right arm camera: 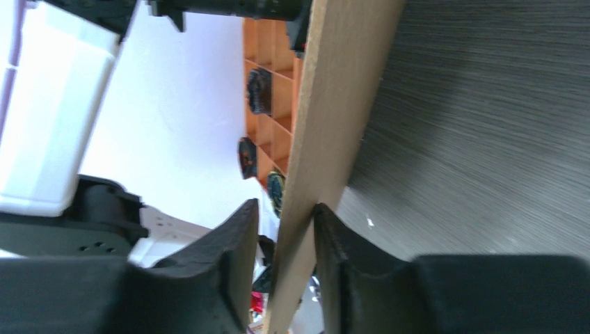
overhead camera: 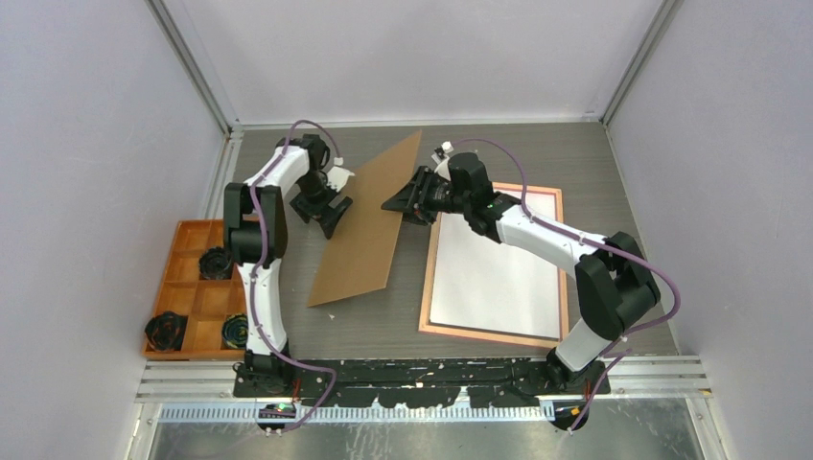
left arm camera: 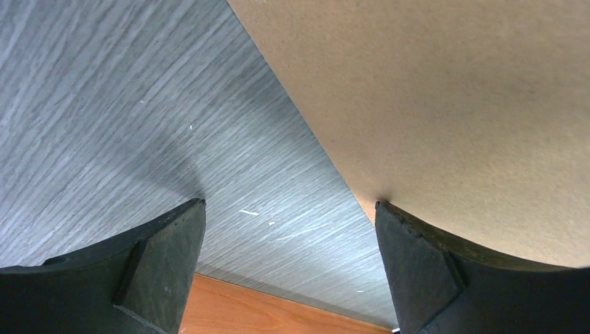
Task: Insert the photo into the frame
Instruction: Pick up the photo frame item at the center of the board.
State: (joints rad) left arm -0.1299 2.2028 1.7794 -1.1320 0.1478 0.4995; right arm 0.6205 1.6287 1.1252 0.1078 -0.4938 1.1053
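backing board: tilted, mid-table | orange tray: left edge, black items inside

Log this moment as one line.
left gripper: open, beside board | right gripper: jaws around backing board edge, board tilted | photo: white side up in frame

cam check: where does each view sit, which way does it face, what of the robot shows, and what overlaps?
Top external: above and behind the bases, looking down at the table, both arms, the frame, the orange tray.
Left wrist: on the left arm, looking past the open left gripper at tabletop and the backing board.
Right wrist: on the right arm, facing sideways toward the tray; right gripper straddles the board's edge.
Shared: all three show the board.
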